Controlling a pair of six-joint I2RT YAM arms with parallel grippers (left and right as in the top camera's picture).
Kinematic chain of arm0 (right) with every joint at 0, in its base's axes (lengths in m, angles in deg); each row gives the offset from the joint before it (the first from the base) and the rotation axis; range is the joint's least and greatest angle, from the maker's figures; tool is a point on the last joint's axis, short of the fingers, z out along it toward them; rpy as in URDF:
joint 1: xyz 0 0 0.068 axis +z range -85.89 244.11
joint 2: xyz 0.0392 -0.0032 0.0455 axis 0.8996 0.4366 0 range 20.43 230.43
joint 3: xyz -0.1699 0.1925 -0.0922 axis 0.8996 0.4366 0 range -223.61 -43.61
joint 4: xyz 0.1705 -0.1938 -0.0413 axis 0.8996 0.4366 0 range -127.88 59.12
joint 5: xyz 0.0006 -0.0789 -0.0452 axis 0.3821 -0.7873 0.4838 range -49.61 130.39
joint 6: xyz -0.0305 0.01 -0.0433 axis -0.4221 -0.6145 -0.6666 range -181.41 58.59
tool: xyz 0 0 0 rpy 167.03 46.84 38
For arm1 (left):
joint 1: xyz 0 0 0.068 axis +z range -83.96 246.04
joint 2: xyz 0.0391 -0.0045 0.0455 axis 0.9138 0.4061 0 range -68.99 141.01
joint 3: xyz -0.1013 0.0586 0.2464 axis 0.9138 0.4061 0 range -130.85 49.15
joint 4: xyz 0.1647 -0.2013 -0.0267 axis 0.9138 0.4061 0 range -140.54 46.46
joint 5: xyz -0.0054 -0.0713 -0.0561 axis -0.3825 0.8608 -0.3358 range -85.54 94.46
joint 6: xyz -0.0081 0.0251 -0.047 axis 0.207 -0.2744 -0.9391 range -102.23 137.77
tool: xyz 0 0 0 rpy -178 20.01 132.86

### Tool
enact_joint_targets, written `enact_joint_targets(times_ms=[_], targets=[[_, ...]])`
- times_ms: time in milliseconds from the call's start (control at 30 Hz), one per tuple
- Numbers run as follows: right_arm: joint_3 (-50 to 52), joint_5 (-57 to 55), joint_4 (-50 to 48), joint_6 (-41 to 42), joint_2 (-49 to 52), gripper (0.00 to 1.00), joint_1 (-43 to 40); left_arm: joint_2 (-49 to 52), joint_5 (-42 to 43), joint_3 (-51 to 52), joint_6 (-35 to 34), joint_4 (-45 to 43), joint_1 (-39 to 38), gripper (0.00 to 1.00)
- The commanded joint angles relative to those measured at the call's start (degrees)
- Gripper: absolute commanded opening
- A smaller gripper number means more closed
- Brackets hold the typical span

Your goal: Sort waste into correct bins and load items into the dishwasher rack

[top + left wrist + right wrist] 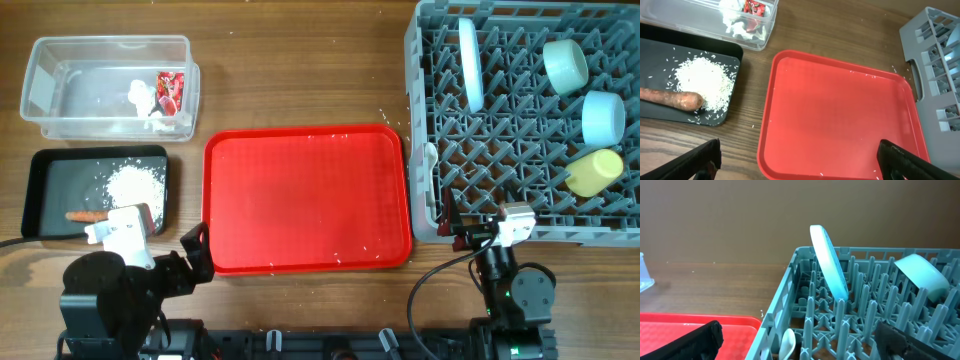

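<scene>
The grey dishwasher rack (pixel 440 60) at the right holds the pale-blue plate (pixel 470 64) on edge, the pale-green bowl (pixel 566 64), the pale-blue bowl (pixel 603 116), the yellow cup (pixel 594 172) and the white spoon (pixel 432 160). The clear tub (pixel 60 70) holds the tissue (pixel 142 96) and red wrapper (pixel 170 90). The black tray (pixel 50 200) holds rice (pixel 135 184) and the carrot piece (pixel 86 216). My left gripper (pixel 800 165) is open and empty beside the red tray's left edge. My right gripper (pixel 800 342) is open and empty at the rack's near left corner, above the spoon (pixel 786 342).
The red serving tray (pixel 308 200) lies in the middle with a few rice grains on it (pixel 840 115). Stray grains dot the wood table (pixel 300 70) around it. The rack (pixel 935 65) stands close to the red tray's right edge.
</scene>
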Motion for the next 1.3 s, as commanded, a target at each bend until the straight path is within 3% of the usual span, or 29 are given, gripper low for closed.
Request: enact_joint_targets(times_ms=[0,967,1100,1267], targets=[[0.1,1.5,-0.2,-0.8,-0.7,1.00,-0.3,-0.1,-0.3,0.3,-0.5,-0.1,0.1,1.00],[0.1,1.5,-0.2,-0.8,-0.7,1.00,-0.3,-2.1,-2.1,0.9,0.1,-0.2,0.1,1.00],[0.1,1.5,-0.2,-0.8,-0.7,1.00,-0.3,-7.1,-3.2,7.0,0.1,-4.3,0.1,1.00],[0.1,1.5,-0.2,-0.8,-0.7,1.00,-0.3,-15.2,-3.1,20.1,0.1,-17.6,0.1,1.00]])
